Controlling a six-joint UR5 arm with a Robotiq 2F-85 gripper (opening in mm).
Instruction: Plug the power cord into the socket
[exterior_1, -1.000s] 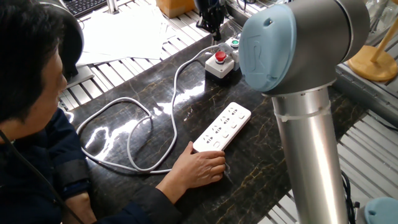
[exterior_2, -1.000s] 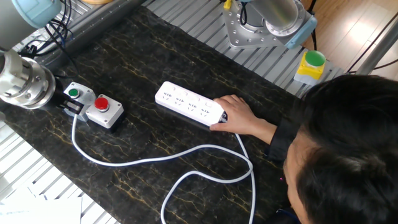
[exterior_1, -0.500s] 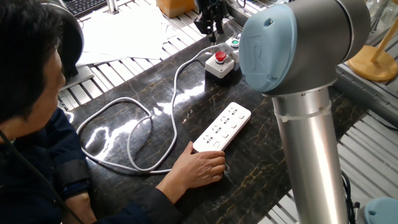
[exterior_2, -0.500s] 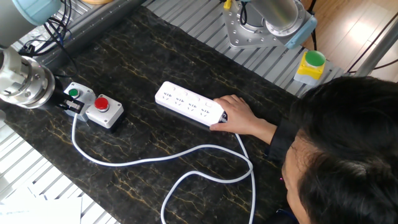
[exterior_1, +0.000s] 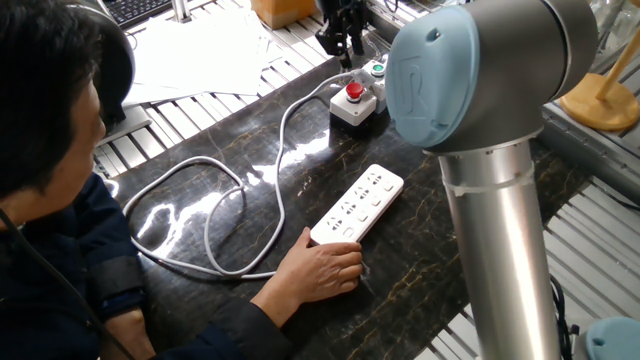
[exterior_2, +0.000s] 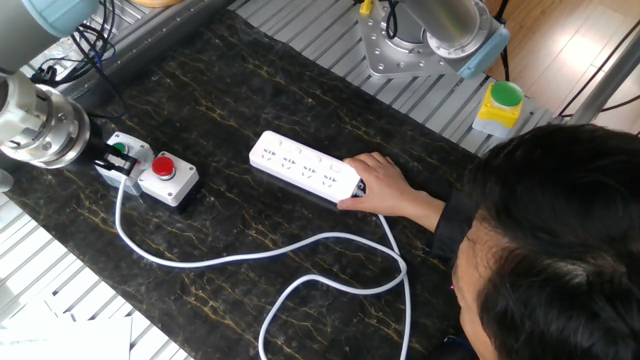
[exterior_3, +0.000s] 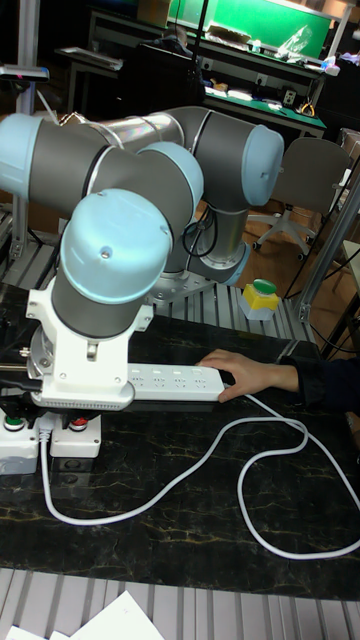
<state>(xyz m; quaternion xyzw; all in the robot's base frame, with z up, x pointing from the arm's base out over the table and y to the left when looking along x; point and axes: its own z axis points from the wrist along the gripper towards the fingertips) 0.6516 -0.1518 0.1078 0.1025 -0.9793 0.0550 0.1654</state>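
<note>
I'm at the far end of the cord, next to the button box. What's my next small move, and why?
Probably ease the gripper down and close on the end of the cord beside the button box. I can't tell whether the plug is clamped yet. The cord lies slack on the table, and the power strip sits at its other end, steadied by a person's hand.

Bright, even light falls from overhead in the two fixed views, in one of them leaving white glare patches on the glossy dark tabletop (exterior_1: 190, 215) inside the power cord's (exterior_1: 283, 140) loops. The tall fixed view is dimmer, its background dark. The person's head (exterior_2: 560, 250) looms soft and unfocused.
</note>
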